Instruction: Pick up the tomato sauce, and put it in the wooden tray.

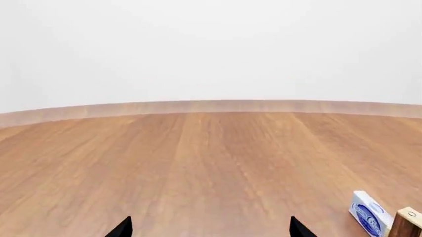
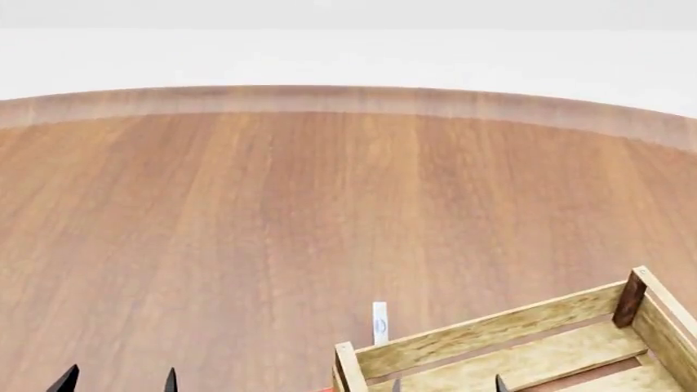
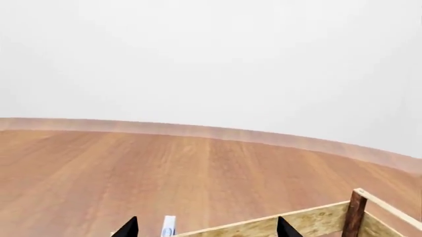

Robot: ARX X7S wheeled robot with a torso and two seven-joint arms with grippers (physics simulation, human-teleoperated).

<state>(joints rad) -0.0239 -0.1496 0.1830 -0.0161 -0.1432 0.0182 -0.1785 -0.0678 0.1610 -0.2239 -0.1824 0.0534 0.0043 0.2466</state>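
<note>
Two arms wait over a big wooden table with a wooden tray near the front.

The wooden tray (image 2: 523, 343) sits on the table (image 2: 273, 212) at the front right of the head view, and part of it runs off the bottom edge. A small white and blue box (image 2: 379, 322) stands just behind the tray's back wall. The left gripper (image 2: 117, 380) hangs over bare table at the front left, with its two dark fingers (image 2: 65, 380) spread apart and nothing between them. The right gripper (image 2: 446, 384) is over the tray, its fingers (image 2: 500, 383) also spread wide and holding nothing. The tomato sauce can cannot be seen. There is only a tiny bit of red at the bottom edge beside the tray's corner, too small to tell what it is.
</note>
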